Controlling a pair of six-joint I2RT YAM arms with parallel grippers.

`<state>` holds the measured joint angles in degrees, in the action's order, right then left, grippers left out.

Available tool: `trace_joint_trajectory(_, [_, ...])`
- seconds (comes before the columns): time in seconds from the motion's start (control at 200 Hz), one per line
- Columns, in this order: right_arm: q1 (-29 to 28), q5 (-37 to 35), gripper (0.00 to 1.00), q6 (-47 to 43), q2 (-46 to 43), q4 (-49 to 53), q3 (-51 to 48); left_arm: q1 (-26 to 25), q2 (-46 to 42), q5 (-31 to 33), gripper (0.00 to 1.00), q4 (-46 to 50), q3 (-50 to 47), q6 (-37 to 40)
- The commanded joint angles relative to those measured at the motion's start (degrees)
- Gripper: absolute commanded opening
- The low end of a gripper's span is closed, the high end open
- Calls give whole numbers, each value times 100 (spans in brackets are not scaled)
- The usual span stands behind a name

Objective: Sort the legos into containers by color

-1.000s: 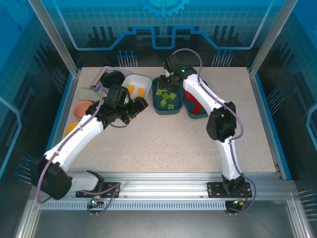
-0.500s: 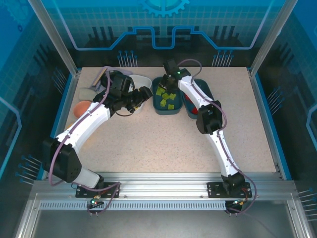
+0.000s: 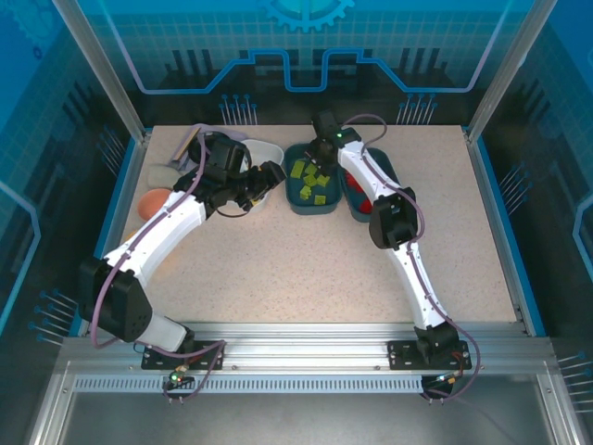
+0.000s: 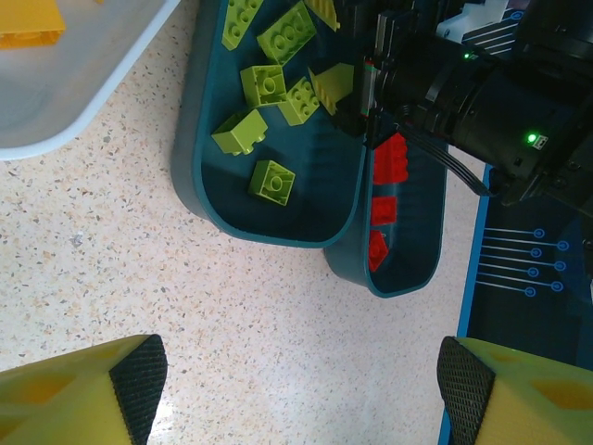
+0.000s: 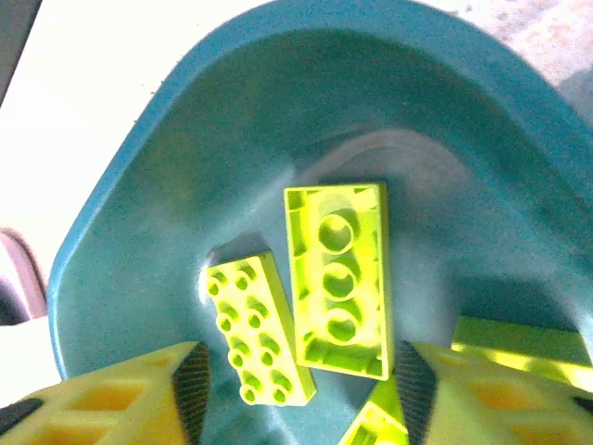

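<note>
My right gripper [image 5: 298, 385] hangs open low inside the middle dark teal tub [image 5: 120, 204], which holds the green legos. Two long green bricks lie on the tub floor between its fingers, one studs up [image 5: 258, 329] and one upside down [image 5: 338, 278]. From above, this gripper [image 3: 321, 156] is over that tub's [image 3: 310, 209] far end. My left gripper [image 4: 301, 385] is open and empty above bare table, beside the white tub [image 3: 271, 148]. The white tub [image 4: 83, 83] holds an orange-yellow brick [image 4: 32, 23]. Red legos [image 4: 389, 162] lie in the right teal tub [image 4: 408, 278].
At the far left stand a round black pan [image 3: 211, 146], a grey object [image 3: 167, 172] and an orange item [image 3: 153, 200]. The two teal tubs touch side by side. Open tabletop [image 3: 306, 269] stretches toward the arm bases.
The left arm has shifted slightly beside the white tub. The right gripper has dropped into the green tub and opened, and a green brick lies free between its fingers.
</note>
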<state>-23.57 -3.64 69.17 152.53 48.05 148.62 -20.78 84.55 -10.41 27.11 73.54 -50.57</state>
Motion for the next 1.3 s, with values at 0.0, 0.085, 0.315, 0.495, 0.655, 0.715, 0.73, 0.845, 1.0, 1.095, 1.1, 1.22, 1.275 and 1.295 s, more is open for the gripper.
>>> trace_joint_trajectory(0.0, [-11, -14, 62, -70, -121, -65, 211, 52, -309, -134, 81, 115, -63, 173])
trace_joint_trajectory(0.085, [-74, 2, 60, -217, -404, -61, 228, 47, -455, -60, 81, 268, -92, 217])
trace_joint_trajectory(0.315, [-531, -546, 59, -1646, -2305, 8, -1046, 115, -1160, 387, 99, 1012, -203, 314])
trace_joint_trajectory(0.495, [-806, -828, 100, -2989, -4960, -1220, -4624, 161, -1652, 778, 99, 1857, -312, 793])
trace_joint_trajectory(0.655, [-753, -1055, 100, -3884, -7128, -1291, -7195, 151, -2290, 1322, 99, 2221, -690, 1473])
trace_joint_trajectory(0.715, [-646, -1496, 100, -3894, -7865, -951, -7857, 153, -2594, 1948, 99, 2409, -886, 1575])
trace_joint_trajectory(0.73, [-590, -1586, 100, -3866, -8034, -887, -8007, 153, -2666, 2145, 99, 2473, -936, 1583])
trace_joint_trajectory(0.845, [276, -1452, 100, -4241, -9307, -1360, -9582, 153, -3192, 3812, 99, 2550, -1524, 1359])
trace_joint_trajectory(1.0, [834, -1977, 100, -5419, -11138, -3626, -12122, 161, -4041, 4542, 99, 244, -3356, 3072])
trace_joint_trajectory(1.095, [1068, -2011, 100, -5864, -11480, -4315, -12744, 227, -4122, 4563, 99, -816, -4198, 4082])
trace_joint_trajectory(1.1, [1102, -1966, 100, -5864, -11468, -4345, -12763, 238, -4122, 4547, 99, -872, -4234, 4139])
trace_joint_trajectory(1.22, [1512, -1835, 100, -6111, -11065, -4771, -13045, 673, -3826, 4029, 99, -1772, -4741, 4238])
trace_joint_trajectory(1.275, [1731, -1606, 100, -6112, -10826, -5264, -13266, 853, -3512, 3873, 99, -2144, -4854, 4175])
trace_joint_trajectory(1.295, [1796, -1545, 100, -6092, -10734, -5454, -13353, 907, -3371, 3817, 99, -2305, -4886, 4181])
